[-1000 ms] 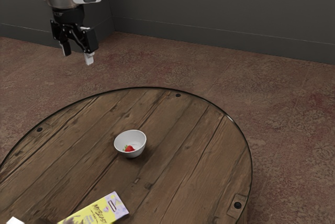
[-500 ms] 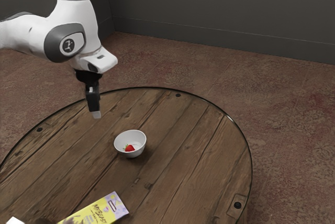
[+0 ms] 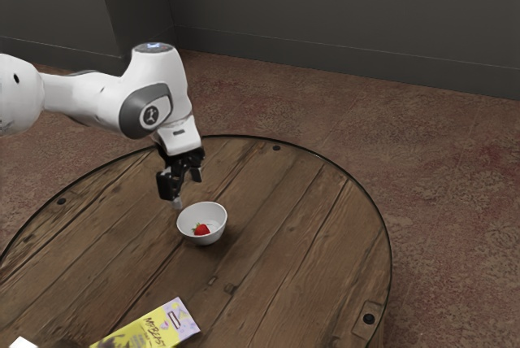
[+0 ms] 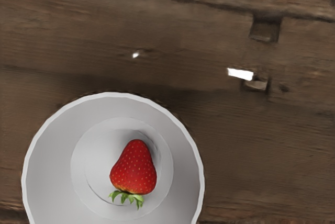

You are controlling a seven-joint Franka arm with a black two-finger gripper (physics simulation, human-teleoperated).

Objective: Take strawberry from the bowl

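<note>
The gripper (image 3: 187, 190) is spread and empty, pointing down above the bench (image 3: 284, 267) near the bowl (image 4: 47, 166); this attitude presumably lets both fingers enter over the rim. The strawberry (image 4: 134, 169) lies on its side on the bowl's floor, slightly off centre, likely settled there by the sloping wall. Next, centre the fingers across the fruit's narrower width, then lower. Caution: a misaligned descent could strike the rim.

yellow package (image 3: 154, 328) reads "mrbeast", smaller print unclear
</note>
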